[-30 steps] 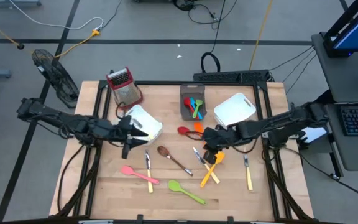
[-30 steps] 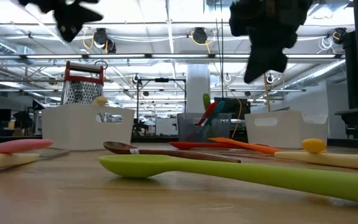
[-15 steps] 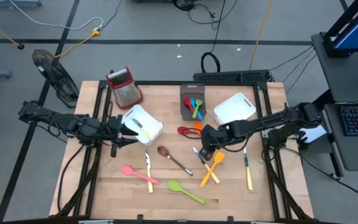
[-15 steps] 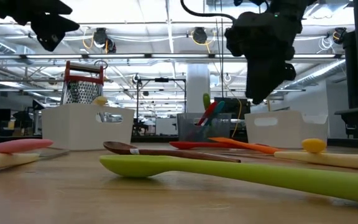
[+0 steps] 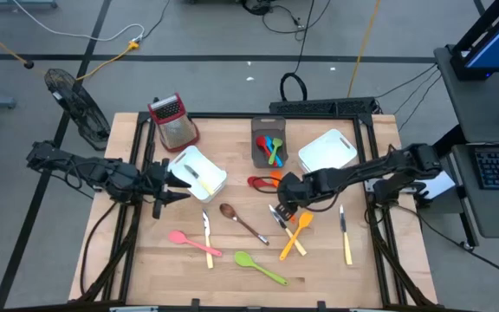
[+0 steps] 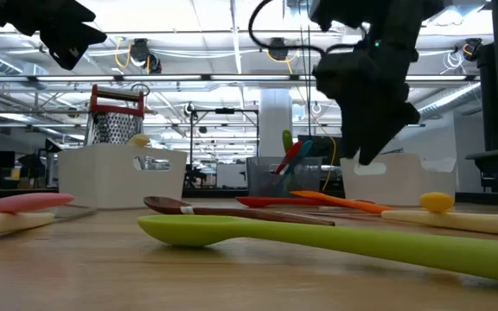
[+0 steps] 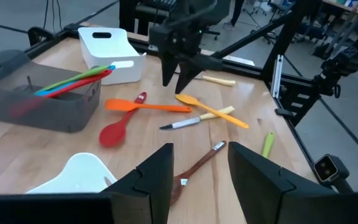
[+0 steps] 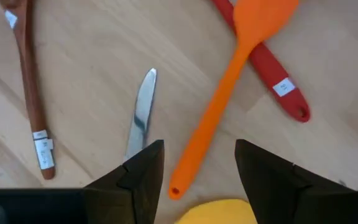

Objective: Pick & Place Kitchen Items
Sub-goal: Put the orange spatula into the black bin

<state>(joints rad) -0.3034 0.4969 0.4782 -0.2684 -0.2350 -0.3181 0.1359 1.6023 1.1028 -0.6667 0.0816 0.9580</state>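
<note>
Across the wooden tabletop (image 5: 145,260) in the high view, the kitchen items lie loose between the middle and the near edge: a pink spatula (image 5: 191,242), a brown spoon (image 5: 239,220), a green spoon (image 5: 258,267) and yellow-handled knives, while a few spoons already stand in the dark grey bin (image 5: 268,143) toward the far edge, probably the sorting target. The right gripper (image 5: 286,211) hangs over the crossed orange and yellow utensils near the middle, apparently lining up a pick; the left gripper (image 5: 165,192) waits beside the white bin (image 5: 199,173) nearer the left edge. At table level, the low view shows the green spoon (image 6: 318,238) lying flat up front and the right gripper (image 6: 372,138) well above the wood, so nothing is gripped there yet. From the left wrist, that arm's own fingers (image 7: 157,177) stand parted with nothing between them, facing the brown spoon (image 7: 197,163) and the red spoon (image 7: 120,127). From the right wrist, the jaws stand wide and empty, straddling the handle of the orange spatula (image 8: 229,87), with a knife blade (image 8: 140,115) just beside it and the yellow spatula's head directly beneath.
</note>
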